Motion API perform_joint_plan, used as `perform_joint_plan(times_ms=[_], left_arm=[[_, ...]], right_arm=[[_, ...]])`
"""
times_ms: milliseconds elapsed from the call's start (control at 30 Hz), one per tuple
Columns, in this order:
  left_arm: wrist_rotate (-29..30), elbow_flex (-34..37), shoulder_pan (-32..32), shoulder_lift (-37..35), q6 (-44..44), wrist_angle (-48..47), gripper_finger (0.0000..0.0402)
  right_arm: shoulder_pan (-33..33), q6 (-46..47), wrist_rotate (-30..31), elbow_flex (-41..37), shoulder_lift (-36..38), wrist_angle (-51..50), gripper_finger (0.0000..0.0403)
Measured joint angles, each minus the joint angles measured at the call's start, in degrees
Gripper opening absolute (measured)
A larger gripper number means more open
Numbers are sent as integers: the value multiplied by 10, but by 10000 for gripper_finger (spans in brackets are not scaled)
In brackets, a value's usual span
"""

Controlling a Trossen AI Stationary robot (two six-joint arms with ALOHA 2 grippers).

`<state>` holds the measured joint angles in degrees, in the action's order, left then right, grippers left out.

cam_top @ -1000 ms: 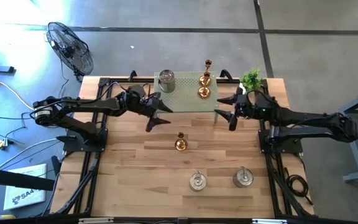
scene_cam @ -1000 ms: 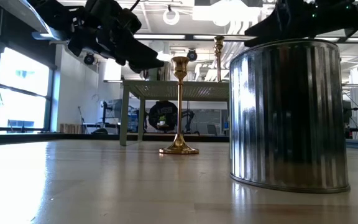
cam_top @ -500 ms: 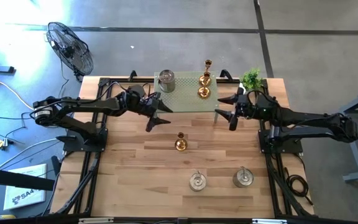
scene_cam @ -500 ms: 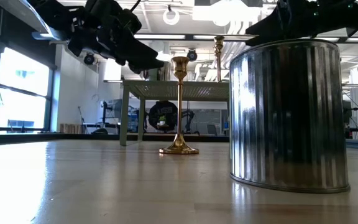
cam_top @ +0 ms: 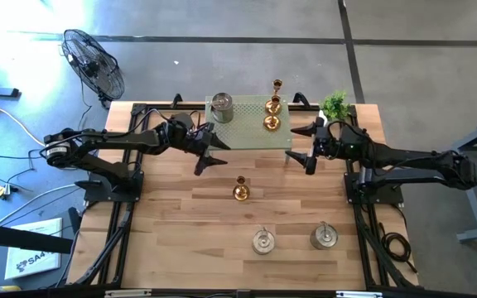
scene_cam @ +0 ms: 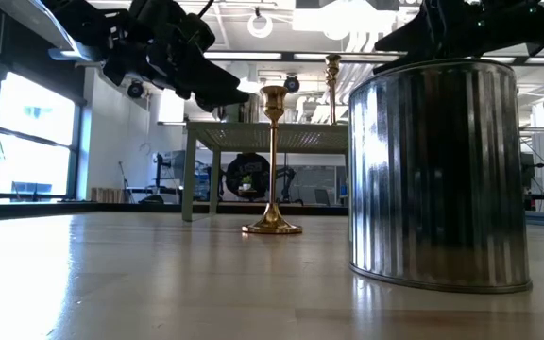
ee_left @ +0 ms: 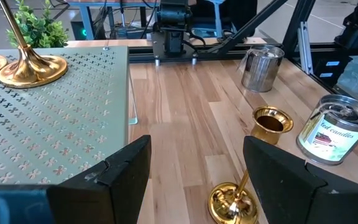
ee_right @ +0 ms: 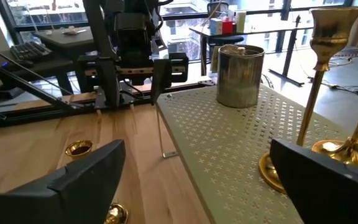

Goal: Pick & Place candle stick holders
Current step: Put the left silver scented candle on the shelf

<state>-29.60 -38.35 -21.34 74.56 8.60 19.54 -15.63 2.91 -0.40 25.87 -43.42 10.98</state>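
One gold holder (cam_top: 240, 190) stands upright on its round base at mid-table; it also shows in the low view (scene_cam: 273, 161) and the left wrist view (ee_left: 232, 202). Two gold holders (cam_top: 272, 122) and a silver one (cam_top: 221, 108) stand on the green perforated stand (cam_top: 251, 132) at the far edge. Two squat silver holders (cam_top: 262, 241) (cam_top: 324, 237) stand near the front edge. My left gripper (cam_top: 209, 153) is open and empty, above the table at the stand's near left corner. My right gripper (cam_top: 302, 149) is open and empty at the stand's right end.
A small green potted plant (cam_top: 334, 105) stands at the far right, just behind my right arm. The stand's thin legs (ee_right: 160, 134) rise from the table between the two grippers. Bare wood lies left of the gold holder (cam_top: 172, 215).
My right gripper has opened wider and stays in place. The holders have not moved.
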Motion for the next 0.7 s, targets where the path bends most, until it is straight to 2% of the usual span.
perform_joint_plan(times_ms=[267, 433, 533, 700], left_arm=[[0, 0, 0, 0, 0, 0, 250], [-12, 0, 0, 0, 2, 0, 250], [-14, 0, 9, 0, 8, 0, 250], [-9, 0, 35, 0, 30, 0, 250]], right_arm=[[1, 8, -36, 0, 0, 3, 397], [38, -37, -102, -2, 0, -14, 395], [96, -50, -71, -13, 0, -23, 395], [215, -56, 48, -48, 0, -26, 395]])
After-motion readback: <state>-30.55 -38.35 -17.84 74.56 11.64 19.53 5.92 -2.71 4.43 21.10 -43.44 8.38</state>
